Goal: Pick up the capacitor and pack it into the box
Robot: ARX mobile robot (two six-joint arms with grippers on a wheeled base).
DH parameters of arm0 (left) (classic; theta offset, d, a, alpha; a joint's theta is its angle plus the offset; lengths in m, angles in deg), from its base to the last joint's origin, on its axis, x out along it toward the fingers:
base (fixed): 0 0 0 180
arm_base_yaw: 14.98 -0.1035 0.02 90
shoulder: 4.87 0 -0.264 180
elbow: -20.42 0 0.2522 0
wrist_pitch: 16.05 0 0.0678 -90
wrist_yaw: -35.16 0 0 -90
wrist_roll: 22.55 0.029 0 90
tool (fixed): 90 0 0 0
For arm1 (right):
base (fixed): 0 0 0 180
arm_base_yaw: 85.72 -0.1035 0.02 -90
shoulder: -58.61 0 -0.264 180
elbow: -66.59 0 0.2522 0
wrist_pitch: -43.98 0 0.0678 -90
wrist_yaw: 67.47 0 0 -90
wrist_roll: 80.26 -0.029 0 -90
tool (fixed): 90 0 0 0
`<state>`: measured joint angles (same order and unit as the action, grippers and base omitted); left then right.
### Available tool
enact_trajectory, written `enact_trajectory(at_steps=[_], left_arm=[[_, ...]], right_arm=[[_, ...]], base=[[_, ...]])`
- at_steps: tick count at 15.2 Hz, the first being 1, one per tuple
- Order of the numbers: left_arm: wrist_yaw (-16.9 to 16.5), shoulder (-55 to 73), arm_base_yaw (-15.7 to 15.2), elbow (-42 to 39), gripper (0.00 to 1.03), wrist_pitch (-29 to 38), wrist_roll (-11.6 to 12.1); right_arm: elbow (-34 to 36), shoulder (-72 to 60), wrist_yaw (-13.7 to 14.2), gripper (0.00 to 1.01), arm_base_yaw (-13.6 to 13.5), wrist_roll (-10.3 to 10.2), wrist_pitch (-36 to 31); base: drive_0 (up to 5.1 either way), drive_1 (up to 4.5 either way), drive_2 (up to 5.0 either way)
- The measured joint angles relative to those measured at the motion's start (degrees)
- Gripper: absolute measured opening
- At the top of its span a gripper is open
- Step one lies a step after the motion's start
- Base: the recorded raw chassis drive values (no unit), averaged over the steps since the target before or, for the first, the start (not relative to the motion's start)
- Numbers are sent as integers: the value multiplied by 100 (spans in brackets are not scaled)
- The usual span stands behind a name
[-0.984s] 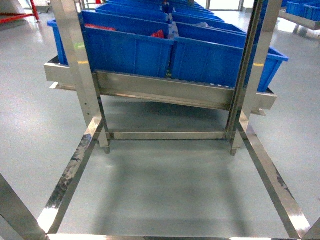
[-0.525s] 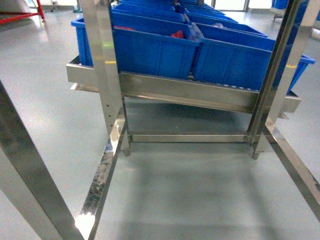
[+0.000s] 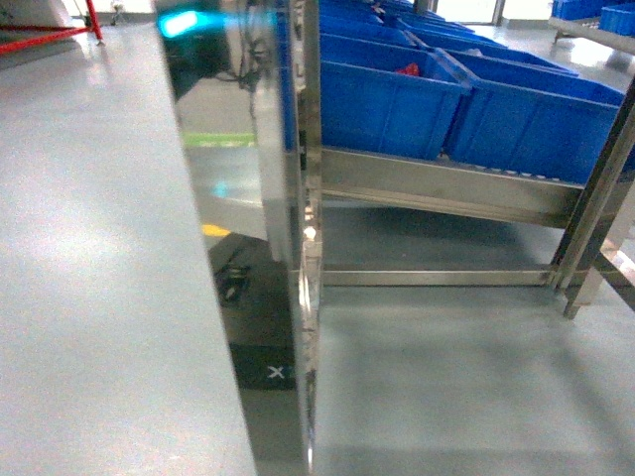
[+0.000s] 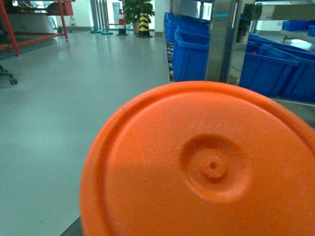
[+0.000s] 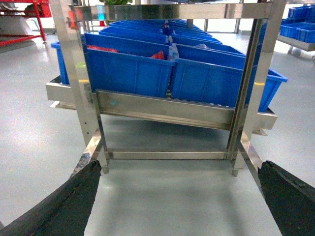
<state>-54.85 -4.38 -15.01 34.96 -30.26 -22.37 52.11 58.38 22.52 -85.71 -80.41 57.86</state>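
Close in front, a shiny steel post running from the top edge down to the bottom, with blurred reflections on its broad face. Behind it and to the right, blue plastic bins in rows on a slanted steel shelf, something red showing in one bin. Below, a low crossbar and grey glossy floor; far top left, a red frame.

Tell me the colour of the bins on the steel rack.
Bright blue bins all along the steel rack; the right wrist view shows them best.
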Motion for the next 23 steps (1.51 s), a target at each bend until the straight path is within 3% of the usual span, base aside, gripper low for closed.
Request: enact_trajectory(at_steps=[23], left_arm=[[2, 0, 0, 0, 44, 9, 0]], right_arm=[[0, -2, 2, 98, 0, 0, 15]], base=[[-494, 242, 242]])
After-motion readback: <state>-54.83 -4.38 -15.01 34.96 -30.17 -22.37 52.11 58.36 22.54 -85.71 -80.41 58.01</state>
